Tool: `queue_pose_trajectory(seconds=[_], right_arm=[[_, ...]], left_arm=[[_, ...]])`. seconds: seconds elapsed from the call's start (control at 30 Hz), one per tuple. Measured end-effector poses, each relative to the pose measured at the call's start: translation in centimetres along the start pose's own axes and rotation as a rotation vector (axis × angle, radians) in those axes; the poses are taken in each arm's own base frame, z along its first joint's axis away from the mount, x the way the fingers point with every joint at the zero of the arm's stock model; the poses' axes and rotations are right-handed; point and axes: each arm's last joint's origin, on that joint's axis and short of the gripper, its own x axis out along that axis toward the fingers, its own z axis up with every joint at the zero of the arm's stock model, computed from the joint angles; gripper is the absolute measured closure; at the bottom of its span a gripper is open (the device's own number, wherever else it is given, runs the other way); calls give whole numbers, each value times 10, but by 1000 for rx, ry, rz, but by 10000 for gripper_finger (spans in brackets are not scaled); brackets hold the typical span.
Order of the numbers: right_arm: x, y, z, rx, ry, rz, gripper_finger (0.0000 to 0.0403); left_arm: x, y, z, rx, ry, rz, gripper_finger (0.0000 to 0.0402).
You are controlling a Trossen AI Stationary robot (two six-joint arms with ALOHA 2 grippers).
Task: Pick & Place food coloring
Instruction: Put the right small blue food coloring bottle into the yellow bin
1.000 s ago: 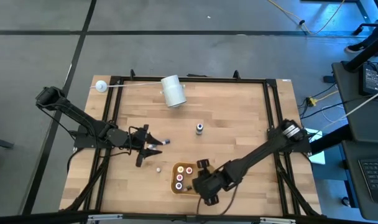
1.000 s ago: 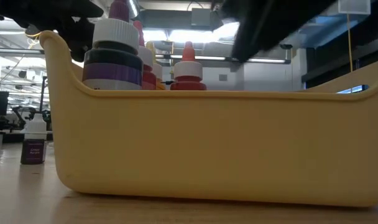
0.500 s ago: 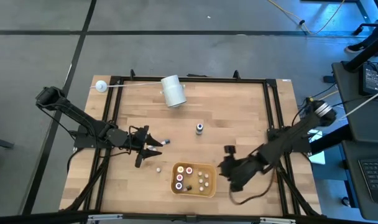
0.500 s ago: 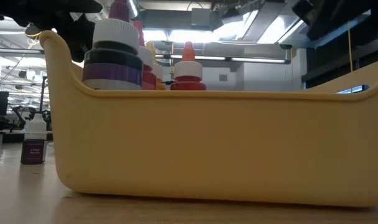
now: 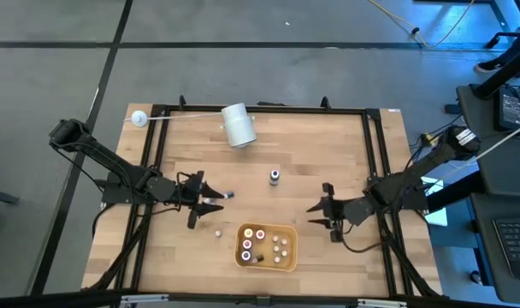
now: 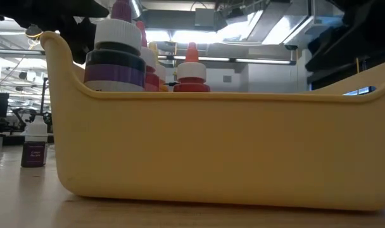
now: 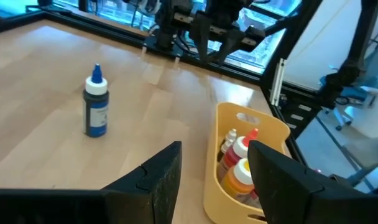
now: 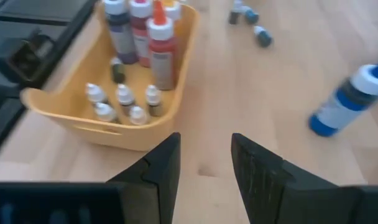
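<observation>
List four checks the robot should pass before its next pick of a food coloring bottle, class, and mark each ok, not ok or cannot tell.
1. Right pincer empty, jaws apart: ok.
2. Left pincer empty, jaws apart: ok.
3. Yellow basket has bare floor for more bottles: ok.
4. Blue-capped bottle upright on the table, clear of both arms: ok.
5. Small bottles beside the left pincer lying within its grasp: cannot tell.

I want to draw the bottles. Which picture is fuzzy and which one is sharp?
Right wrist view: fuzzy, the yellow bin and the blue-capped bottle smeared. Left wrist view: sharp, that bottle's cap clear. Low view: the bin wall fills it, bright ceiling lights behind.
</observation>
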Motion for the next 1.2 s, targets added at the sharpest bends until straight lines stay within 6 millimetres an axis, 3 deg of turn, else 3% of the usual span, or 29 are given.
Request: queue_pose_trajectory(seconds=[0.3,0.5,0.83,1.2], right_arm=[[4,-5,-10,-8,17,-26,258],[4,-5,-10,-8,16,-26,258],[5,-8,-8,2,3,-34,258],[7,-13,-7,17,4,-58,258]], left_arm=[[0,2,0,70,2,19,225],[6,15,3,63,-3,94,224],[31,51,-15,80,157,281,225],[52,61,-42,147,280,338,222]])
